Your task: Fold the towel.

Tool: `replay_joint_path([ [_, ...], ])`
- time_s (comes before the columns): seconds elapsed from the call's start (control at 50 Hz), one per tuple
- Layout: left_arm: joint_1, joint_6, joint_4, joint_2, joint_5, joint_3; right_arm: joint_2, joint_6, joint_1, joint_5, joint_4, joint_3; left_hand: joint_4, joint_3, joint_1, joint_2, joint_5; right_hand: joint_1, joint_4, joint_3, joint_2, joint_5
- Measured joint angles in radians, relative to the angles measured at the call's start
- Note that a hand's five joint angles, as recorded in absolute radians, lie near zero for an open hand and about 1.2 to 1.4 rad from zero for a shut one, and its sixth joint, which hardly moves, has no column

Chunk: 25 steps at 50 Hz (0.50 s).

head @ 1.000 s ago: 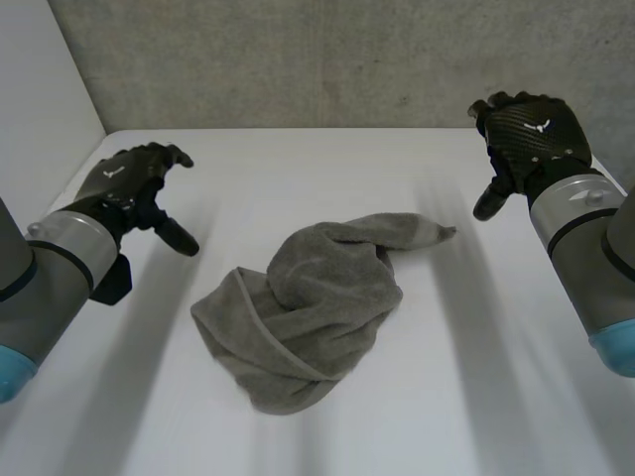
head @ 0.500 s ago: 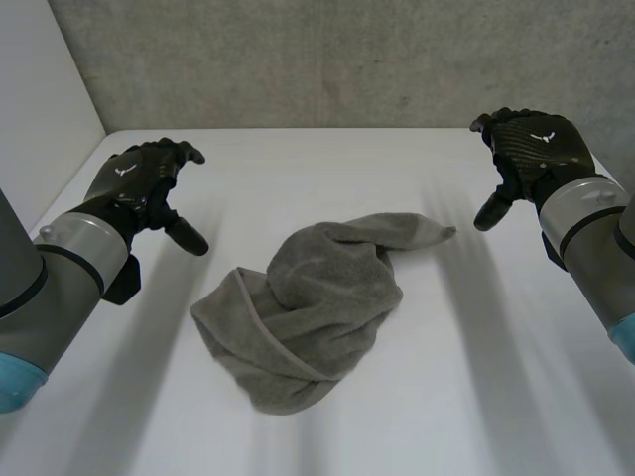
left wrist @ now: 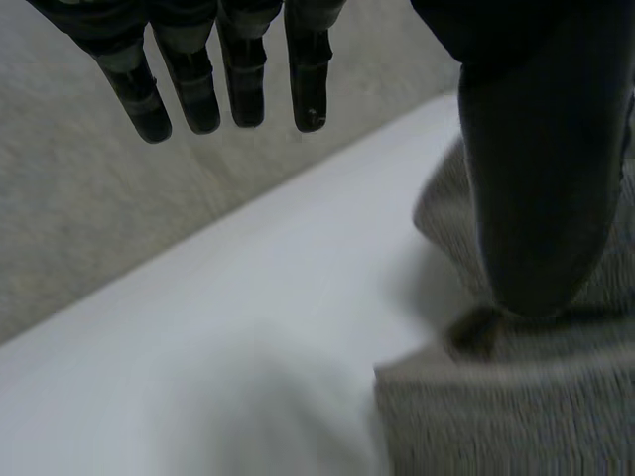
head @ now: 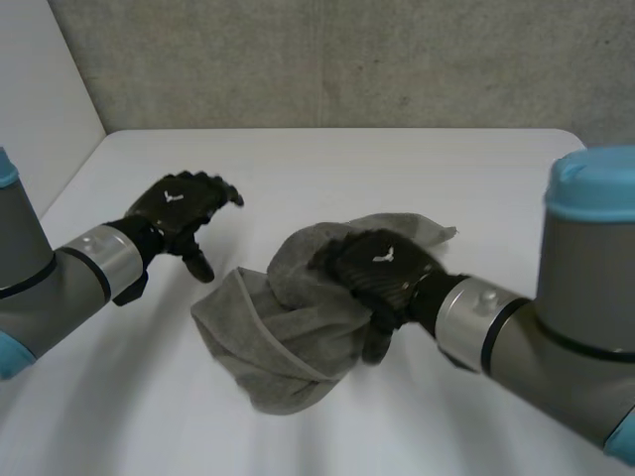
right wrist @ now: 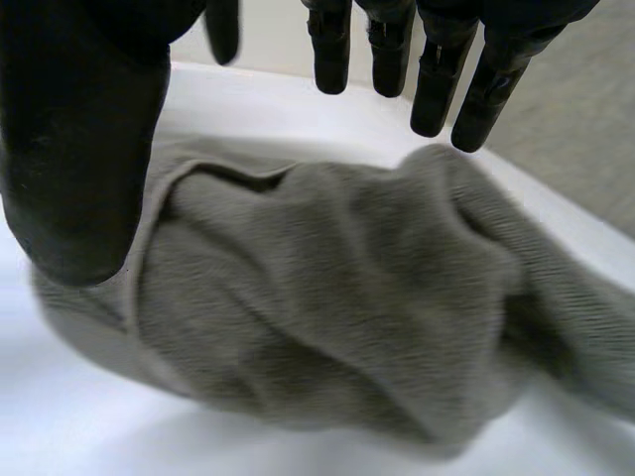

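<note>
Both hands have closed in.
Nearer, the right hand [head: 382, 264] spreads empty over the towel [head: 260, 329]'s middle; left hand [head: 177, 206] open beside it.

No words or numbers; a white emblem marks the left hand [head: 184, 203] and right hand [head: 382, 266].

Hands: left hand [head: 179, 208] and right hand [head: 382, 266], black all over, each with a small white emblem on its back.
Fingers [left wrist: 236, 84]: slim, built in segments, black with paler grey bands.
Thumb [left wrist: 541, 169]: thick, smooth, dark, round-tipped.
Wrist rings [head: 471, 319]: bright silver metal, a narrow black band behind each.
Arms: left arm [head: 40, 297] and right arm [head: 566, 357], plain matt grey cylinders.
Caps [head: 593, 180]: light blue, rounded, smooth.
</note>
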Motion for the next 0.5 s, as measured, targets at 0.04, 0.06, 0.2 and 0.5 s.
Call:
replay_joint_path([
  [0.04,0.017,0.032,-0.026,-0.037,0.016,0.018,0.021,0.011,0.021,0.001,-0.002,0.008,0.000,0.000,0.067,0.070,0.067,0.061,0.000,0.000,0.049,0.066],
  [0.06,0.021,0.039,-0.033,-0.047,0.019,0.022,0.026,0.014,0.026,0.002,-0.002,0.010,0.000,0.000,0.082,0.085,0.079,0.086,0.000,0.000,0.076,0.095],
  [0.2,0.060,0.079,-0.104,-0.143,0.045,0.067,0.076,0.025,0.066,0.009,-0.016,0.036,0.000,0.000,0.106,0.108,0.105,0.140,0.000,0.000,0.146,0.171],
  [0.5,0.043,0.094,-0.130,-0.236,0.184,0.082,0.176,0.074,0.072,0.052,-0.137,0.053,0.000,0.000,0.115,0.115,0.115,0.171,0.000,0.000,0.173,0.200],
])
